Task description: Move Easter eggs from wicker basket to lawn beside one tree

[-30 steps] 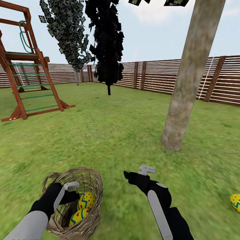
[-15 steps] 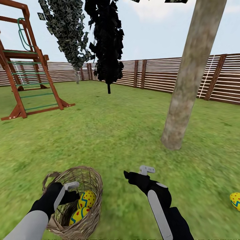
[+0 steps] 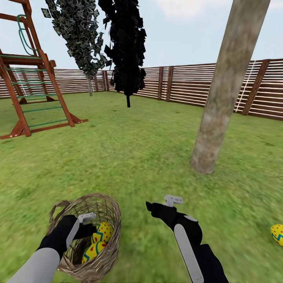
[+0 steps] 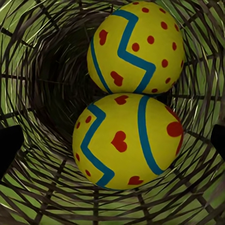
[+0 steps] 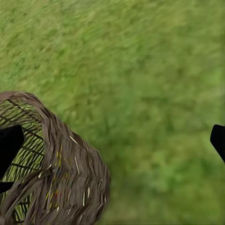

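Observation:
The wicker basket [image 3: 106, 214] stands on the lawn [image 3: 129, 157] at the lower left. Two yellow Easter eggs [image 3: 103, 231] with blue zigzags and red hearts lie stacked inside it, large in the left wrist view [image 4: 126, 140]. My left gripper [image 3: 89, 231] reaches down into the basket, open, its fingertips [image 4: 9, 145] either side of the nearer egg without touching it. My right gripper [image 3: 152, 207] hovers open over grass just right of the basket [image 5: 56, 178]. The other egg [image 3: 277, 234] lies on the grass at the far right, some way from the tree [image 3: 220, 102].
A red-brown play tower [image 3: 35, 90] stands at the back left. Two dark narrow trees [image 3: 126, 51] rise near the slatted wooden fence [image 3: 188, 88] that rings the garden. Open grass stretches between the basket and the pale trunk.
The whole picture has shifted up slightly, so the camera moved. Both grippers and the eggs keep their places relative to the basket.

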